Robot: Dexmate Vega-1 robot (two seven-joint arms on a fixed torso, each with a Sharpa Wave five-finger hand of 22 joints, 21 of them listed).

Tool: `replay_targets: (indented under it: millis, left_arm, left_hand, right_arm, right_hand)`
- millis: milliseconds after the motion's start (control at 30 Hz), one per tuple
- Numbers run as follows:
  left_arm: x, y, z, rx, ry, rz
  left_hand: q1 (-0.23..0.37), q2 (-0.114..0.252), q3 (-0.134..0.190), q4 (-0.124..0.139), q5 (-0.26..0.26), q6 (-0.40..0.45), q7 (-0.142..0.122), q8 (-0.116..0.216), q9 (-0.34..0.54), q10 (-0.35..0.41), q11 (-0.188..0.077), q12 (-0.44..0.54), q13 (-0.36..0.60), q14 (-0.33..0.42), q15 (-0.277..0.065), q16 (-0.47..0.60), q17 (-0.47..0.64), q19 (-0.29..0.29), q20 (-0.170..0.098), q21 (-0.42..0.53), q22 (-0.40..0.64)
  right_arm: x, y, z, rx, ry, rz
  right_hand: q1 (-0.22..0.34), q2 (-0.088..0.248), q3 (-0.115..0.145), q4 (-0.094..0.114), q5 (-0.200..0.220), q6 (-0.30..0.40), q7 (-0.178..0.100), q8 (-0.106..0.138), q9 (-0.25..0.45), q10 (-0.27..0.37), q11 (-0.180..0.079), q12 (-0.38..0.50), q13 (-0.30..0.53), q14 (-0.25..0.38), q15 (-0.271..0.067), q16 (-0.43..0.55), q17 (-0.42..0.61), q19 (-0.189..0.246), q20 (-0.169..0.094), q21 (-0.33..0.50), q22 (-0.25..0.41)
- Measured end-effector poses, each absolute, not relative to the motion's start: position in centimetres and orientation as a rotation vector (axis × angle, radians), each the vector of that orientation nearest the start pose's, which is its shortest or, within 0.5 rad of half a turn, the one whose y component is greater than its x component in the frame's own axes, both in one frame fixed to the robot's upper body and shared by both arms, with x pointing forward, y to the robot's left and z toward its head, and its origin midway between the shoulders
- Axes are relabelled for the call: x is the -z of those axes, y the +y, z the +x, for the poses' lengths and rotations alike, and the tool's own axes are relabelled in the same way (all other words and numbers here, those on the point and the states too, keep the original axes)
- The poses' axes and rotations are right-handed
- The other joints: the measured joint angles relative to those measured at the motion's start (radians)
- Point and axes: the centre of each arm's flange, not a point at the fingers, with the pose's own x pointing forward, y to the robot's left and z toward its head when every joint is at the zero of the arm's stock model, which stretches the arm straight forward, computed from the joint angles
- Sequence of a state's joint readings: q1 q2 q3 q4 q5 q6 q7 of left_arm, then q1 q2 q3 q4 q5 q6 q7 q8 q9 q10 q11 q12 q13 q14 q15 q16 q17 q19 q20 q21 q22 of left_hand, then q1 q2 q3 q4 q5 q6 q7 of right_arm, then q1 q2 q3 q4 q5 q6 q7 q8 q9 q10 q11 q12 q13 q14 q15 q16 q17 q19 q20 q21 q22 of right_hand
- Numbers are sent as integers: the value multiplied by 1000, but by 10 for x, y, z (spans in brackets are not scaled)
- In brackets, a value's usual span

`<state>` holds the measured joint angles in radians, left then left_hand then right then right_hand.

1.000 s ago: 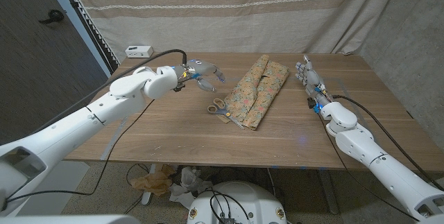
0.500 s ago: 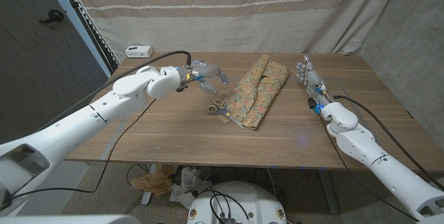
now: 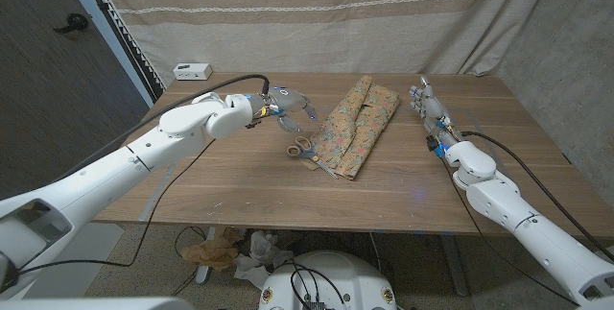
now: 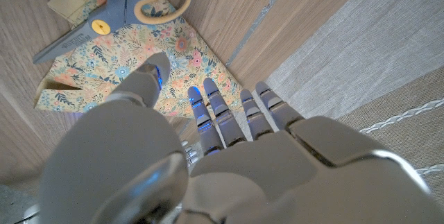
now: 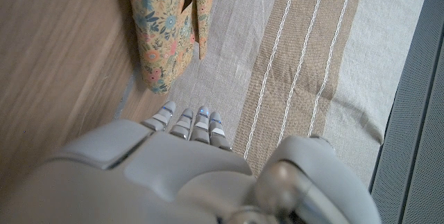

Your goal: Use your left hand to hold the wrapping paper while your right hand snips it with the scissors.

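Note:
Folded floral wrapping paper (image 3: pixel 357 125) lies on the wooden table (image 3: pixel 240 180), running from the far middle toward the near middle. Scissors (image 3: pixel 305 150) with tan and grey-blue handles lie at its near left corner, blades resting on the paper. My left hand (image 3: pixel 287 107) hovers just left of the paper and behind the scissors, fingers spread, holding nothing. The left wrist view looks past my left hand (image 4: pixel 208 141) at the scissors (image 4: pixel 121 5) lying on the paper (image 4: pixel 156 64). My right hand (image 3: pixel 426 101) stands near the table's far right, fingers straight and empty, well right of the paper (image 5: pixel 163 30).
A small white box (image 3: pixel 192 70) sits at the table's far left corner. A striped beige curtain (image 3: pixel 317 12) hangs behind the table. A black cable (image 3: pixel 168 171) runs along my left arm. Crumpled paper (image 3: pixel 225 250) lies on the floor under the near edge.
My left hand has moved right toward the wrapping paper and the scissors. My right hand has stayed where it was.

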<state>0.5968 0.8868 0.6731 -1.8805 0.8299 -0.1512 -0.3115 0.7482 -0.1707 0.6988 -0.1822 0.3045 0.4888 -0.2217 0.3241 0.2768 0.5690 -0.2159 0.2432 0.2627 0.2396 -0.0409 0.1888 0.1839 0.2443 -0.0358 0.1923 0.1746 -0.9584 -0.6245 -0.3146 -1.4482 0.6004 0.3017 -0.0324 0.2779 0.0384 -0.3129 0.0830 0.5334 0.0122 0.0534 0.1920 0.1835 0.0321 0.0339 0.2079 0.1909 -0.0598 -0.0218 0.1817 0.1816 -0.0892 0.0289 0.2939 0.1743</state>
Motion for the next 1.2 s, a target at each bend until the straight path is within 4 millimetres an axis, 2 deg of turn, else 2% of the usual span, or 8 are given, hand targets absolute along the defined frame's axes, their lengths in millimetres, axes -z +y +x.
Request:
replay_targets:
  millis: [833,1200]
  left_arm:
    - [-52,153,560,304,-820,2076]
    - [-43,153,561,308,-864,2073]
  left_hand:
    - [-8,-8,-8,9,0,-11,0,0,4,0,0,0,5,-11,0,0,0,-5,-5,0,0]
    - [-12,-12,-16,7,0,-11,0,0,4,0,0,0,5,-15,4,0,0,-5,-5,0,0]
  right_arm:
    - [17,-319,615,-161,-659,-92]
    - [20,-319,611,-150,-659,-103]
  right_hand:
    - [4,-28,-11,-11,0,-5,-6,0,0,-6,-5,0,0,-3,-3,0,0,-5,5,-13,0]
    - [15,-38,-3,-20,0,-13,-3,0,0,-11,-11,0,0,-9,-9,0,0,-11,11,-20,0]
